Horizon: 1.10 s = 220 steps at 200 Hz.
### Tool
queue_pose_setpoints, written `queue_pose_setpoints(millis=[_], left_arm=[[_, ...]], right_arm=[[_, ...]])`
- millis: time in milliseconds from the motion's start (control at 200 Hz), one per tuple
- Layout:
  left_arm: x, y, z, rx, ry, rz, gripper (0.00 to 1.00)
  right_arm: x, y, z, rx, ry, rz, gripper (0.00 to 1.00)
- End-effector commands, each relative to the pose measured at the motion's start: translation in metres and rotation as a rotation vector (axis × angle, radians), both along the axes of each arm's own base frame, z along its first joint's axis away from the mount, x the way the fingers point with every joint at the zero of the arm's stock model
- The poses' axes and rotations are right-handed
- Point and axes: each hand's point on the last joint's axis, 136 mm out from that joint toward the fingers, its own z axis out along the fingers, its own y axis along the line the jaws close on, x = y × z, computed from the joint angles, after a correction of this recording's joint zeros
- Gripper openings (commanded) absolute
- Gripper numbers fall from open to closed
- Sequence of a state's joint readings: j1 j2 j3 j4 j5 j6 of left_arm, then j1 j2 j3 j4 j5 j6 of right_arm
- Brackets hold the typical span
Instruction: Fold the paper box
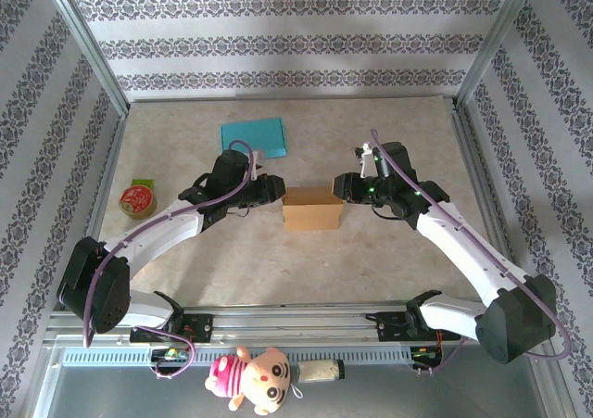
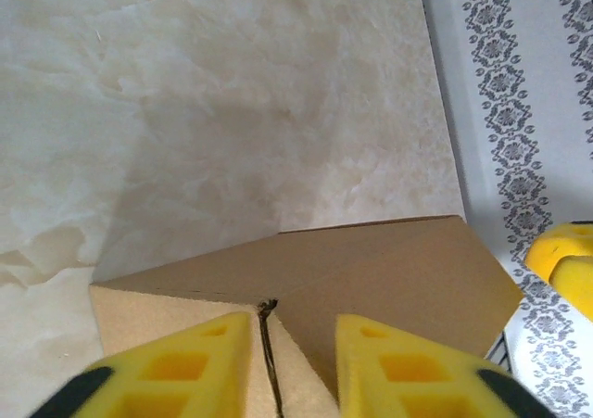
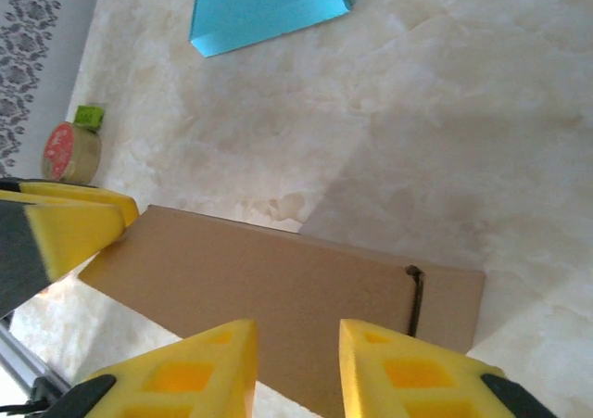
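The brown paper box (image 1: pixel 312 209) sits mid-table, folded up with its top still open. My left gripper (image 1: pixel 274 191) is at its left end and my right gripper (image 1: pixel 341 188) at its right end. In the left wrist view the box (image 2: pixel 380 270) lies just beyond the left gripper (image 2: pixel 295 321), whose yellow fingers stand apart on either side of a corner slit. In the right wrist view the right gripper (image 3: pixel 296 325) hovers open over the box's long face (image 3: pixel 278 279), with nothing pinched. The left gripper's fingers (image 3: pixel 65 223) show at the box's far end.
A blue flat box (image 1: pixel 253 136) lies behind the paper box. A red tape roll (image 1: pixel 137 199) sits at the left by the wall. A pink plush toy (image 1: pixel 255 376) lies below the rail at the near edge. Patterned walls enclose the table.
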<state>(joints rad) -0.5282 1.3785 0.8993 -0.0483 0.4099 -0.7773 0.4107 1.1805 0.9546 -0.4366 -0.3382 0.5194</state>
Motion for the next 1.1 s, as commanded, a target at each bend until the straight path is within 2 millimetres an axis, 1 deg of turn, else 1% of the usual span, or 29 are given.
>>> queue_pose_setpoints(millis=[0,120,205,310,360,410,525,625,715,844,929,1014,1094], left_arm=[[-0.013,0.002,0.005,0.021,0.007,-0.019,0.38],[-0.013,0.006,0.019,0.005,-0.017,0.002,0.4],[-0.013,0.004,0.028,-0.043,-0.016,0.018,0.4],[-0.011,0.001,0.038,-0.118,-0.016,0.052,0.4],[-0.011,0.0,0.037,-0.139,-0.002,0.067,0.4],[-0.013,-0.002,0.036,-0.148,0.011,0.074,0.4],[-0.015,-0.001,0.025,-0.131,0.043,0.117,0.4],[-0.015,-0.001,0.019,-0.145,0.065,0.147,0.4],[-0.016,-0.009,0.023,-0.181,0.067,0.138,0.39],[-0.017,-0.019,0.024,-0.179,0.081,0.115,0.37],[-0.018,-0.019,0.022,-0.157,0.088,0.116,0.36],[-0.019,-0.018,0.019,-0.141,0.093,0.124,0.31],[-0.019,-0.017,0.019,-0.133,0.096,0.125,0.29]], right_arm=[[-0.007,-0.009,-0.012,-0.057,0.016,-0.018,0.31],[-0.01,-0.012,-0.014,-0.063,0.02,-0.021,0.34],[-0.009,-0.012,-0.011,-0.048,0.022,-0.022,0.37],[-0.008,-0.009,-0.007,-0.028,0.021,-0.015,0.38],[-0.007,-0.01,-0.006,-0.027,0.02,-0.016,0.38],[-0.006,-0.011,-0.007,-0.029,0.019,-0.018,0.35],[-0.007,-0.013,-0.015,-0.038,0.036,-0.021,0.26],[-0.009,-0.013,-0.024,-0.044,0.054,-0.016,0.22],[-0.011,-0.013,-0.03,-0.047,0.068,-0.012,0.21],[-0.01,-0.01,-0.031,-0.035,0.068,-0.006,0.2],[-0.009,-0.01,-0.031,-0.037,0.067,-0.004,0.19],[-0.009,-0.009,-0.032,-0.037,0.07,-0.003,0.19],[-0.01,-0.008,-0.033,-0.036,0.073,0.005,0.18]])
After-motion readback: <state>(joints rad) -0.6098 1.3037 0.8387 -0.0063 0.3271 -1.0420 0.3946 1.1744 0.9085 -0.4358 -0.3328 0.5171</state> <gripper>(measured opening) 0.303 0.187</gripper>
